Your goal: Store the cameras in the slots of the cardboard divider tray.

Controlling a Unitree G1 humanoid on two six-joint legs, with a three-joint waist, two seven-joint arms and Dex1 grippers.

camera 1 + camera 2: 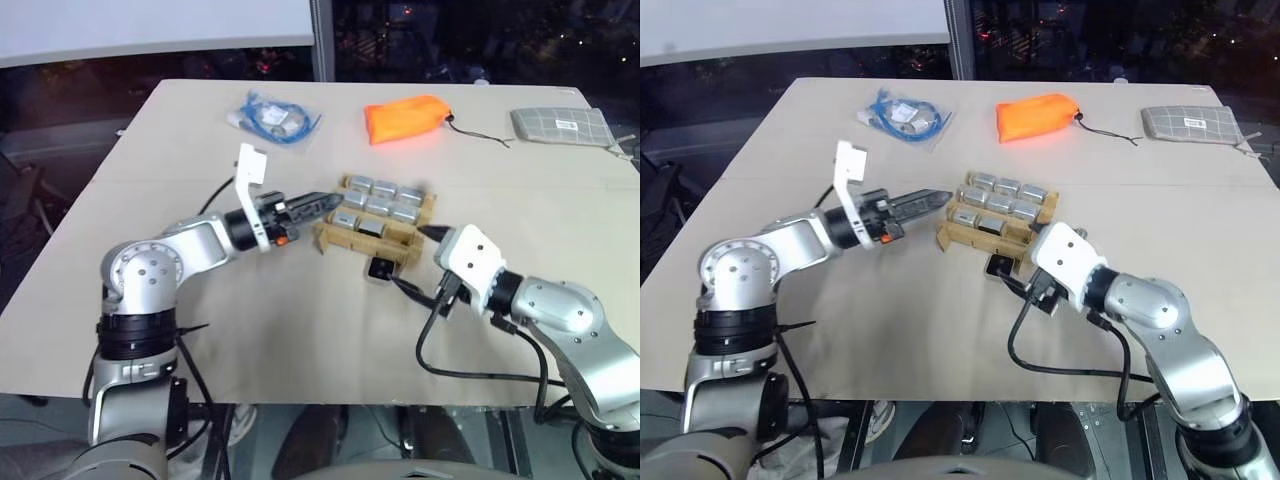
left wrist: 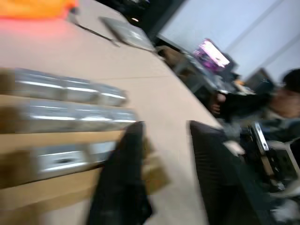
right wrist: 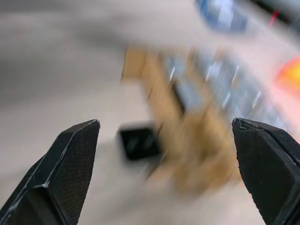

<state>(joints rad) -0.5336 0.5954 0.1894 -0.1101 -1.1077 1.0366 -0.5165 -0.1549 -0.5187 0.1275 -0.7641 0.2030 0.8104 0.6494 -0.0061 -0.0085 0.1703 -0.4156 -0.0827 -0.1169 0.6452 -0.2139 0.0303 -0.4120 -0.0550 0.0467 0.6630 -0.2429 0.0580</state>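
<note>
Cameras filled most tray slots; one camera lay just beside its near edge. My right gripper gaped wide, empty; left gripper part-open, empty. Next: grasp that stray.

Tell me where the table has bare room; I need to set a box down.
Free: the near tabletop between both arms, and the far-left stretch beside the blue cable bag. Crowded: around the tan cardboard divider tray, with the left gripper, right gripper and a loose black-faced camera.
</note>
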